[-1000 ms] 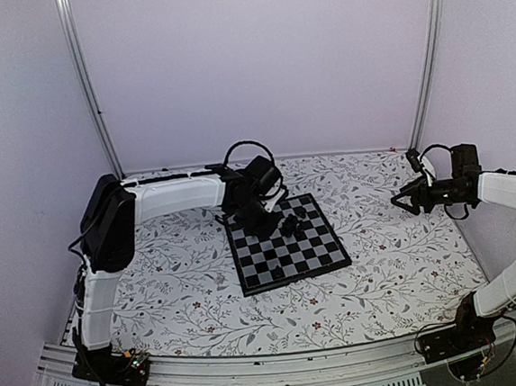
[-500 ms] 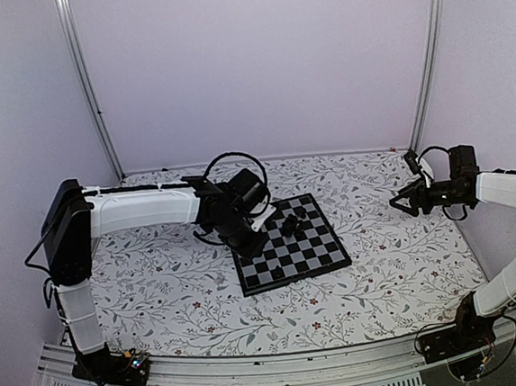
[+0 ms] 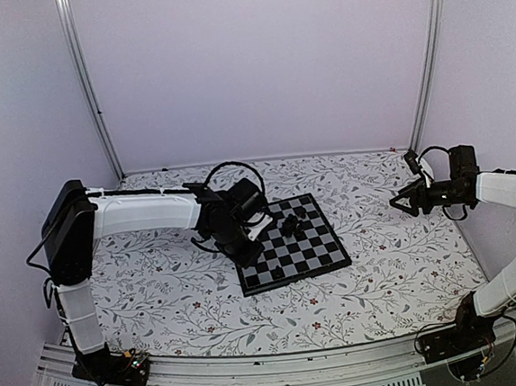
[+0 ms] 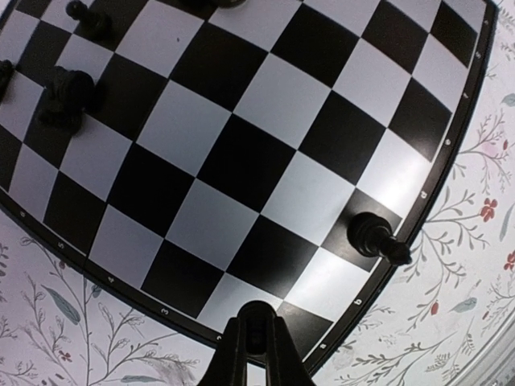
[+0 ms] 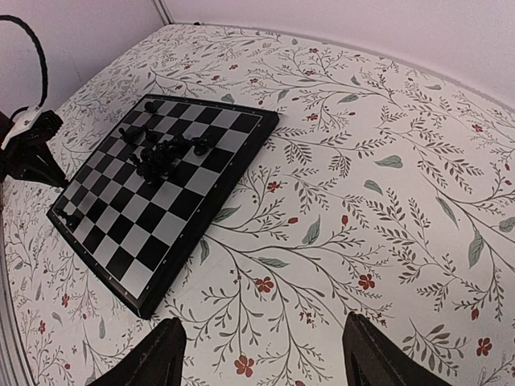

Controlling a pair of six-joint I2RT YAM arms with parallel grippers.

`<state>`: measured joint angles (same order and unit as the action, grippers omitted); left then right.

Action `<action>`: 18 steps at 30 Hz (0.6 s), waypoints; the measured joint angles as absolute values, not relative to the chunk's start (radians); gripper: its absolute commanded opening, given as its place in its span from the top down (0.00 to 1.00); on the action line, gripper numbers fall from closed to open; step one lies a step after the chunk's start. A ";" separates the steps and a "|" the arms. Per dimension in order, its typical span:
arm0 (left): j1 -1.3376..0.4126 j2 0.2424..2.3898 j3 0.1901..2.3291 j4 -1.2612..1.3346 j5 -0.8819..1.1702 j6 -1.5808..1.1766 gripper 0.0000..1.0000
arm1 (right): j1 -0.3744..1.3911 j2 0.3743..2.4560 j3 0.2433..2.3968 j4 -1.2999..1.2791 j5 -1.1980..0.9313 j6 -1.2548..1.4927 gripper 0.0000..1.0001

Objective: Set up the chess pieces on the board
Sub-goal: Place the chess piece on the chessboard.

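Observation:
The board lies mid-table, a cluster of black chess pieces on its far half. My left gripper hovers low over the board's left edge, shut on one small dark chess piece whose rounded top shows between the fingertips. In the left wrist view the board fills the frame. One chess piece stands alone by its rim, and others sit at the upper left. My right gripper hangs open far to the right, above bare cloth, with nothing between its fingers.
A floral tablecloth covers the table. White walls and two metal posts close the back. In the right wrist view the board and its cluster of pieces lie to the left, with the left gripper beside them.
The left arm has drawn back from beside the cluster of pieces toward the board's left edge, stretching out low. The right arm has barely shifted.

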<state>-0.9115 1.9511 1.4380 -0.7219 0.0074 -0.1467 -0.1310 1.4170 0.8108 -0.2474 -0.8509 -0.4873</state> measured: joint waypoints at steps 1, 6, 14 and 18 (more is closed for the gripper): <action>-0.912 1.951 1.432 -0.722 0.003 -0.147 0.97 | -0.131 1.417 0.811 -0.247 -0.851 -0.487 0.30; -0.912 1.958 1.423 -0.725 -0.016 -0.147 0.98 | -0.131 1.421 0.811 -0.247 -0.851 -0.488 0.30; -0.912 1.974 1.416 -0.727 -0.034 -0.149 0.98 | -0.131 1.422 0.811 -0.247 -0.851 -0.488 0.30; -0.912 1.974 1.402 -0.729 -0.034 -0.152 0.97 | -0.131 1.422 0.811 -0.247 -0.851 -0.488 0.30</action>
<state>-0.9115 1.9743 1.4021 -0.7292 -0.0341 -0.1524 -0.1310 1.4223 0.8108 -0.2474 -0.8509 -0.4881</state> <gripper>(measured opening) 0.072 0.698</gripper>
